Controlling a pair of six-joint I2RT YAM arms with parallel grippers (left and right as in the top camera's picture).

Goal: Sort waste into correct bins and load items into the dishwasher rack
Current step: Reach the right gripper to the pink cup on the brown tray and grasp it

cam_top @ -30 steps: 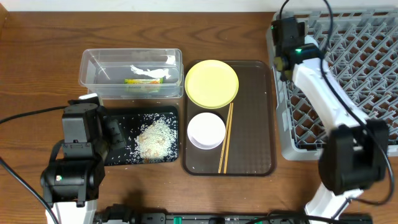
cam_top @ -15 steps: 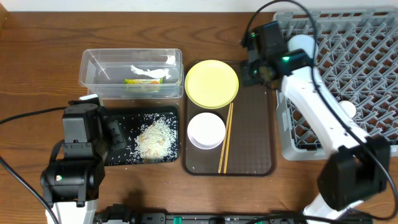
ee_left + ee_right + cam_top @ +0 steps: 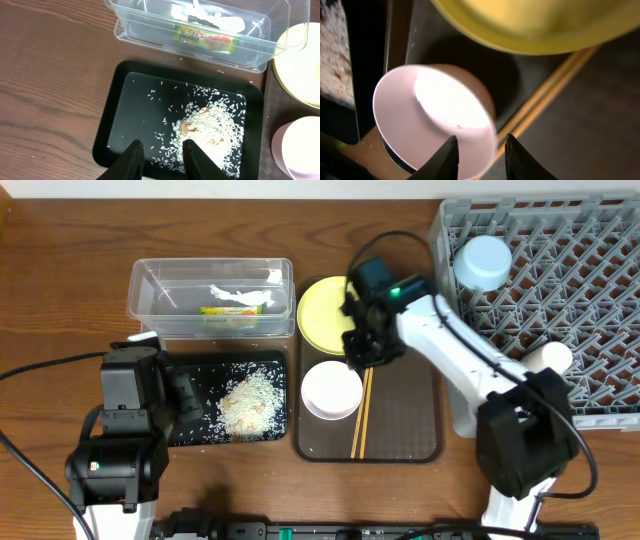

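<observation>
At pink bowl (image 3: pixel 440 105), right gripper (image 3: pixel 480 150) jaws parted, still moving in above its rim; left gripper (image 3: pixel 160 152) jaws parted, empty, over black tray (image 3: pixel 132 100).

Left arm (image 3: pixel 125 430): folded close over its base at the near left, wrist camera looking down. Left gripper (image 3: pixel 161 152): fingers parted, clear gap between them. Right arm (image 3: pixel 460 355): stretched from its near-right base diagonally leftward, white links extended. Right gripper (image 3: pixel 480 150): aimed downward, fingers parted
</observation>
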